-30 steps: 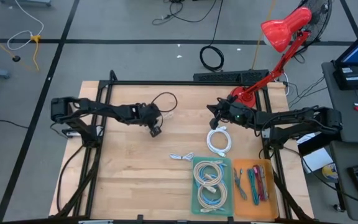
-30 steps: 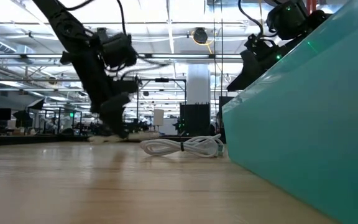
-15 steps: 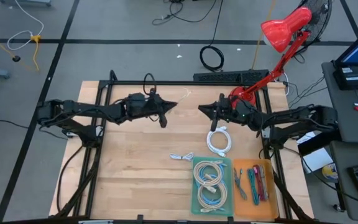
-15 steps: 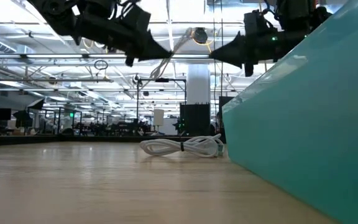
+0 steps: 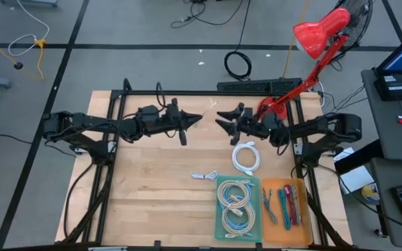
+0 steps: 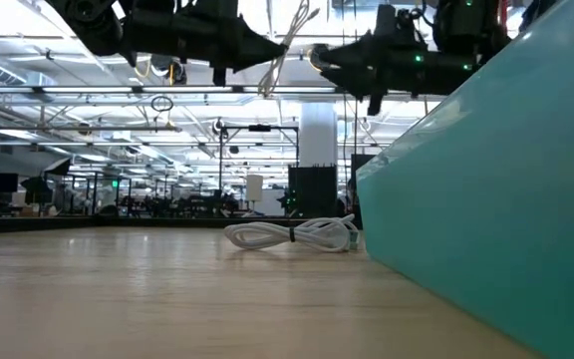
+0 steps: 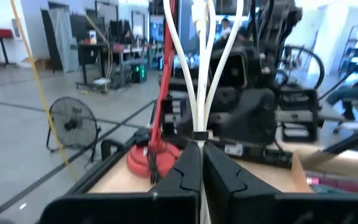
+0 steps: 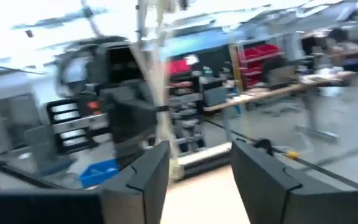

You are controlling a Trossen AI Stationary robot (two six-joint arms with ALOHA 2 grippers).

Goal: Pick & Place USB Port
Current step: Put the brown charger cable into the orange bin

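My left gripper (image 5: 198, 118) hovers high over the table's far middle, level and pointing toward the right, shut on a thin white USB cable bundle (image 7: 199, 74). The bundle also shows in the low view (image 6: 293, 36), sticking out past the fingertips. My right gripper (image 5: 220, 119) faces it from the right, level and open, a short gap from the cable's free end. In the right wrist view its fingers (image 8: 143, 174) stand apart with the blurred cable (image 8: 157, 87) ahead of them; it touches nothing. My left gripper pinches the white cable bundle between its two fingers just behind the black tie (image 7: 199, 135) that binds the strands. The fingers lie level, coming from the table's left, along the bundle. The loops stick out beyond the fingertips, slanting upward, lifted clear of the table.
A coiled white cable (image 5: 246, 156) and a small white cable (image 5: 204, 176) lie on the table. A teal tray (image 5: 220, 209) holding coiled cables and an orange tray (image 5: 303, 202) holding cables stand at the near right. A red lamp (image 5: 311, 38) stands at the far right.
My left gripper has risen from the table with the white cable, turned from pointing down to level, and gone toward the right. The cable is lifted clear. My right gripper has risen, turned level and gone toward the left gripper, opening.
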